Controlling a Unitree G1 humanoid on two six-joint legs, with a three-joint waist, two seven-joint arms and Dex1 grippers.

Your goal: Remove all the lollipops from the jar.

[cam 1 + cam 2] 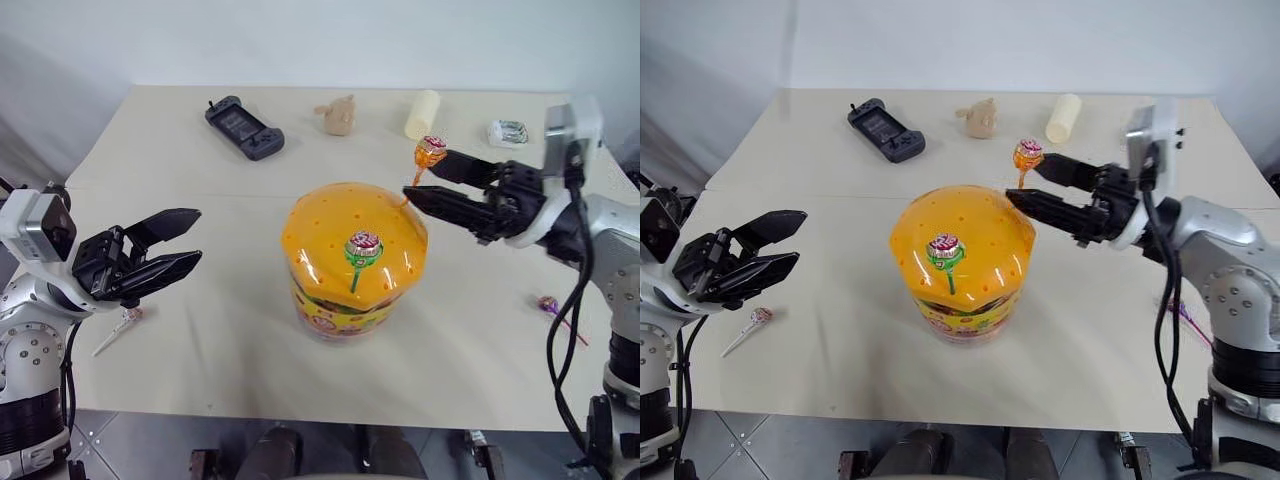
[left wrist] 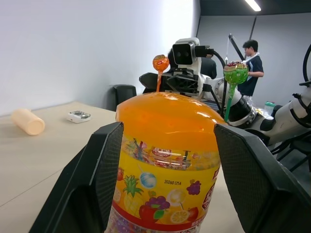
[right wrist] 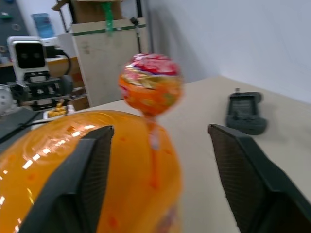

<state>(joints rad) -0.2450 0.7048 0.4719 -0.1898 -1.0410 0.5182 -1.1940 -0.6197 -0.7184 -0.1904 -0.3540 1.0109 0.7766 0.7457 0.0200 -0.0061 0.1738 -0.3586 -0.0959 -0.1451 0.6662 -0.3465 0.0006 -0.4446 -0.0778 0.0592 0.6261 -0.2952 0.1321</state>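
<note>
Left claw (image 1: 185,242) spread beside jar (image 1: 354,262), right claw (image 1: 424,180) straddling orange lollipop (image 1: 431,152)

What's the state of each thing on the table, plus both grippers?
jar: upright, lid on
orange lollipop: stuck in lid, between open right fingers, not gripped
green lollipop: stuck in lid
pink lollipop: out, lying on table
purple lollipop: out, lying on table
left gripper: open, beside jar, holding nothing
right gripper: open, at orange lollipop
game controller: lying flat
</note>
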